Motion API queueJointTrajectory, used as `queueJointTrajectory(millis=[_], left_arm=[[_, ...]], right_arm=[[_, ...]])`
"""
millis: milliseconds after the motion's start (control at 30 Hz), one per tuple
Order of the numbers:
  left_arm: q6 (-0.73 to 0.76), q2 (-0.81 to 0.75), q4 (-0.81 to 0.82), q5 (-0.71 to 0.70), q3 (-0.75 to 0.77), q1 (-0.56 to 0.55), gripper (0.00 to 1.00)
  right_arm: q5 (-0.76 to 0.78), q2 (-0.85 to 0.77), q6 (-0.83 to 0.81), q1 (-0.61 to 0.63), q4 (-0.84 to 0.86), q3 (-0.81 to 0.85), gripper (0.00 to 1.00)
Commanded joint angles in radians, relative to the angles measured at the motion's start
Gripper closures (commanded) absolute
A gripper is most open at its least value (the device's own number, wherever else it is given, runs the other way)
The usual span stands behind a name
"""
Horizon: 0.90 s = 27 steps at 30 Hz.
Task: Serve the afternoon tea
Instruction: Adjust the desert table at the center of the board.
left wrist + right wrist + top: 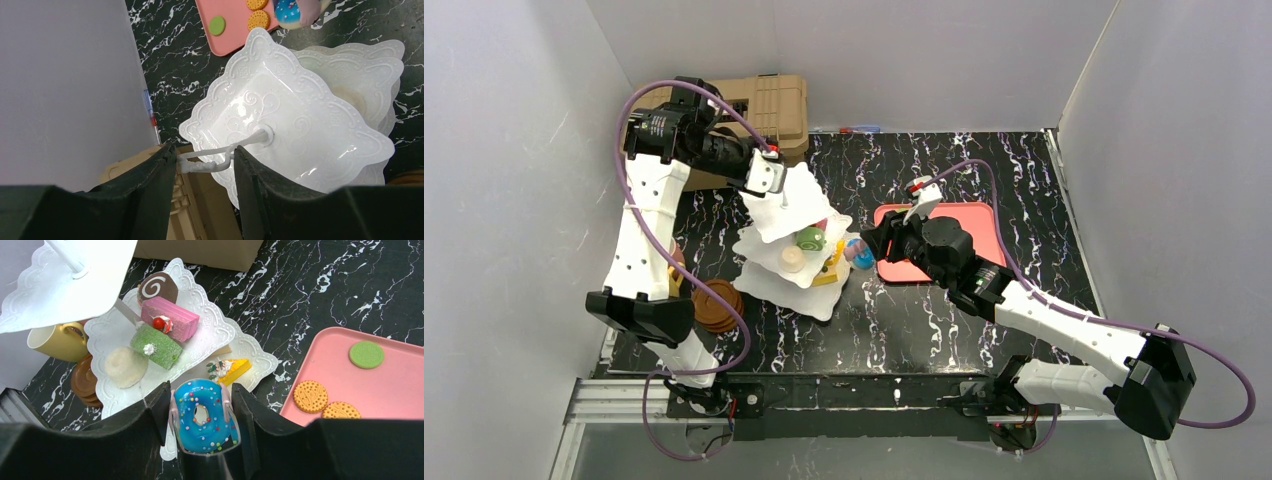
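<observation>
The right gripper (201,405) was clamped on a blue sprinkled doughnut (215,422) (something pink showed at its sides, though what it was could not be told). It was held just above the right-hand corner of the stand's bottom tier (252,354), beside a yellow slice (232,370).

From the jaws the stand lay to the left and a little ahead, its post rising to the left gripper (205,150). That gripper straddled the wire loop (207,162), a finger close against each end. Whether it had truly bitten could not be told.

The middle tier (212,332) carried a chocolate swirl (157,287), a pink slice (172,315), a green roll (157,346) and a pale bun (125,367), leaving mostly rim bare. The top tier (310,125) was bare but overhung the middle one.

The left arm was clearly the nearer, and the right arm's way in looked to be from the right side, low under that overhang or up onto the top tier.

The pink tray (400,390) with its biscuits (310,396) sat just to the right, with little table (984,170) between. The yellow cup (55,342) and brown saucers (82,385) stood beyond the stand, out of the path.
</observation>
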Motion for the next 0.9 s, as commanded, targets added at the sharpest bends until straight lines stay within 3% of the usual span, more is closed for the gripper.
queueJointTrajectory(millis=[0,233,400,567,867], left_arm=[[-0.094,-0.019,0.026,0.043,0.025,0.002,0.61],[-0.348,0.002,0.174,0.055,0.062,0.001,0.62],[-0.531,-0.103,0.454,0.028,-0.129,0.002,0.62],[-0.546,-0.227,0.663,-0.003,-0.348,-0.016,0.61],[-0.589,-0.339,0.857,-0.134,-0.521,-0.088,0.61]], right_arm=[[0.002,-0.025,0.015,0.005,0.043,0.037,0.8],[0.001,-0.028,0.018,0.005,0.04,0.037,0.8],[0.002,-0.028,0.019,0.005,0.041,0.035,0.8],[0.01,-0.032,0.009,0.005,0.039,0.037,0.81],[0.036,-0.045,-0.024,0.005,0.027,0.036,0.8]])
